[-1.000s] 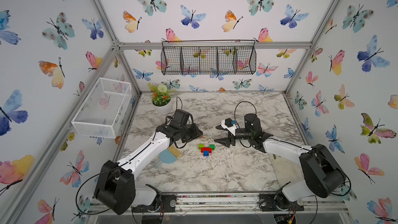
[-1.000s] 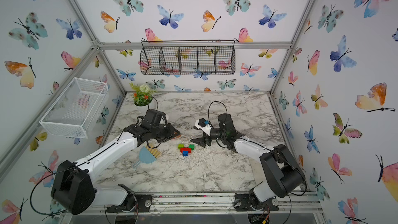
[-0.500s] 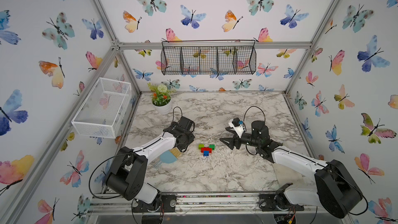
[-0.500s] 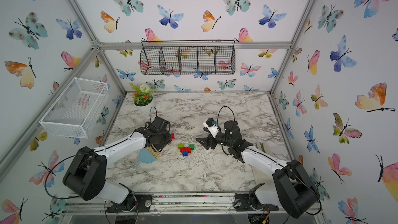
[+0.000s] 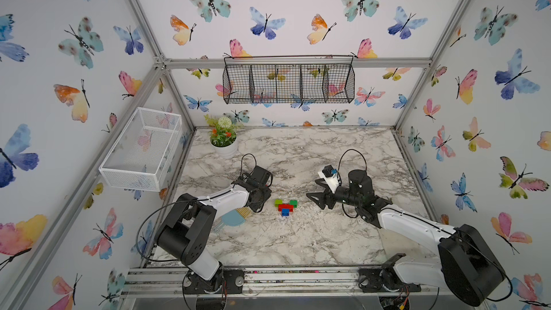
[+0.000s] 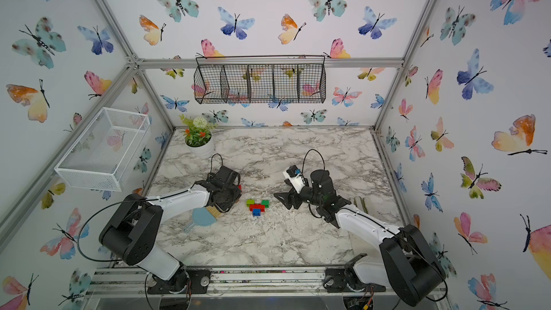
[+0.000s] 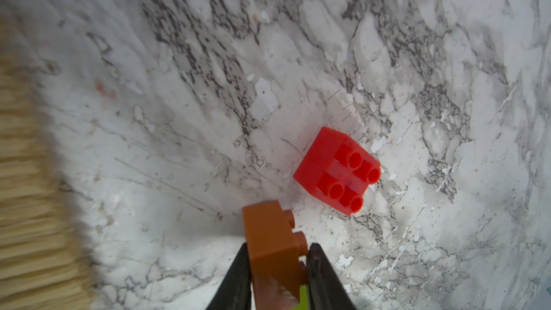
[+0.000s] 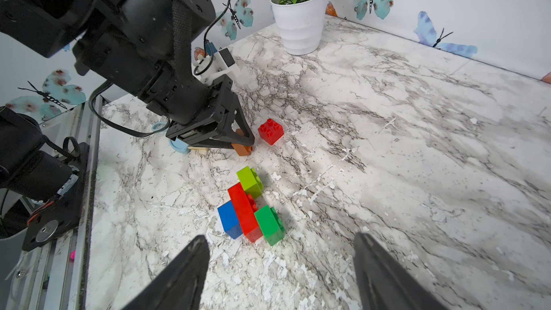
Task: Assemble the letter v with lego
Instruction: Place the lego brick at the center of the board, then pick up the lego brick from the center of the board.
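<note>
The left gripper (image 7: pixel 278 246) has its jaws clamped on the square orange plastic studded brick (image 7: pixel 269 234), low on the marbled worktop (image 7: pixel 179 84) and just beside the loose square red brick (image 7: pixel 337 168). The joined blue brick (image 8: pixel 229 217), long red brick (image 8: pixel 244 213), lime brick (image 8: pixel 249 181) and green brick (image 8: pixel 268 223) lie mid-worktop, well off every edge. Near them the right gripper (image 8: pixel 280 237) holds its jaws spread and empty, with open marble all around.

Counter (image 8: pixel 387 114) showing grey-veined white marble, walls (image 5: pixel 298 10) wearing pastel butterflies, orange brick (image 7: pixel 271 243) and red brick (image 7: pixel 334 168) gleaming, lime brick (image 8: pixel 249 180), long red brick (image 8: pixel 243 213), green brick (image 8: pixel 268 225), blue brick (image 8: pixel 228 217) shining, pot (image 8: pixel 298 25) showing white
</note>
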`<state>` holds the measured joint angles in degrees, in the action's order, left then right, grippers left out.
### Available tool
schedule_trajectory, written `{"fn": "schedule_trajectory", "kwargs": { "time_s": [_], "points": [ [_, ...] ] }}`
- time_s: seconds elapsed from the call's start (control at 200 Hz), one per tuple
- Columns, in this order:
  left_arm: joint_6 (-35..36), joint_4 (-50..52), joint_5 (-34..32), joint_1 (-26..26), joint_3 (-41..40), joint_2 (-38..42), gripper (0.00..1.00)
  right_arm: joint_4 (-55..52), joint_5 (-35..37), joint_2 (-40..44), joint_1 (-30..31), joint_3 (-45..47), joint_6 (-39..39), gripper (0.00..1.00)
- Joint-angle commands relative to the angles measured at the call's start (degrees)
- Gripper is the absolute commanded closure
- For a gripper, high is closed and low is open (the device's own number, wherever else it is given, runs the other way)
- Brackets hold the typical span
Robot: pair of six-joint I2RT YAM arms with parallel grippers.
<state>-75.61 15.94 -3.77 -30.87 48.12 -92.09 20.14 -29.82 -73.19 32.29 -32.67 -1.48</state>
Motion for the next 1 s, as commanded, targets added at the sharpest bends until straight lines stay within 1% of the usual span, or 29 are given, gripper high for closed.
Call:
{"fn": "schedule_trajectory", "kwargs": {
  "time_s": [0.0, 0.035, 0.06, 0.13, 0.18, 0.26, 0.315, 0.4, 0.491, 0.571, 0.641, 0.706, 0.781, 0.826, 0.881, 0.936, 0.996],
  "points": [
    [0.5, 2.8, -0.4, -0.3, 0.1, -1.8, 0.59, -1.9, 0.9, -0.1, 0.1, 0.2, 0.3, 0.20],
    [1.4, 3.3, -0.7, -0.4, 0.6, -1.8, 0.60, -2.1, 0.9, 0.0, 0.1, 0.2, 0.1, 0.20],
    [2.2, 3.6, -0.7, -0.4, 1.2, -1.8, 0.58, -2.2, 0.9, 0.1, 0.1, 0.2, -0.1, 0.20],
    [3.9, 5.9, -0.9, -0.5, 3.3, -2.4, 0.47, -2.4, 0.9, 0.0, 0.1, 0.1, -0.1, 0.20],
    [4.8, 7.3, -1.1, -0.5, 4.4, -2.6, 0.45, -2.6, 0.6, -0.1, 0.1, 0.1, -0.4, 0.20],
    [6.2, 8.8, -1.5, -0.5, 5.1, -1.8, 0.34, -2.9, 0.6, -0.3, 0.1, -0.1, -0.4, 0.20],
    [7.7, 9.9, -2.0, -0.5, 5.3, -0.6, 0.25, -3.1, 0.3, -0.3, 0.1, -0.3, -0.5, 0.21],
    [9.7, 12.0, -3.1, -0.4, 5.1, 2.2, 0.18, -3.4, -0.6, 0.0, 0.1, -0.8, -0.6, 0.22],
    [12.6, 11.9, -1.8, 0.8, 3.0, 6.9, 0.10, -2.4, -0.4, 0.1, 0.2, -1.4, 1.9, 0.23],
    [16.6, 7.5, 3.3, 4.5, -1.4, 12.3, 0.08, -1.0, 0.0, -0.3, 1.2, -2.3, 6.0, 0.25],
    [20.6, 1.6, 9.5, 9.3, -6.4, 18.1, 0.07, -1.4, 2.4, -1.8, 4.2, -4.6, 8.7, 0.25],
    [23.0, 0.2, 11.0, 14.1, -9.8, 22.4, 0.05, -3.9, 6.3, -4.8, 8.7, -8.1, 8.8, 0.26],
    [26.8, 1.2, 11.9, 19.2, -11.3, 25.3, 0.04, -8.9, 11.3, -10.4, 14.2, -13.9, 7.4, 0.27],
    [29.1, 1.5, 15.3, 22.3, -11.7, 26.4, 0.04, -12.4, 14.1, -14.5, 16.7, -18.6, 7.1, 0.29],
    [30.9, 1.4, 19.4, 26.1, -12.1, 27.5, 0.04, -16.3, 15.7, -19.5, 19.2, -23.7, 6.5, 0.31],
    [31.8, 0.7, 22.0, 28.6, -12.7, 29.0, 0.05, -18.4, 17.2, -23.8, 21.1, -27.6, 6.5, 0.32],
    [32.4, 0.2, 22.6, 30.1, -12.9, 30.6, 0.05, -19.2, 18.3, -28.1, 22.6, -31.1, 6.3, 0.33]
  ]
}}
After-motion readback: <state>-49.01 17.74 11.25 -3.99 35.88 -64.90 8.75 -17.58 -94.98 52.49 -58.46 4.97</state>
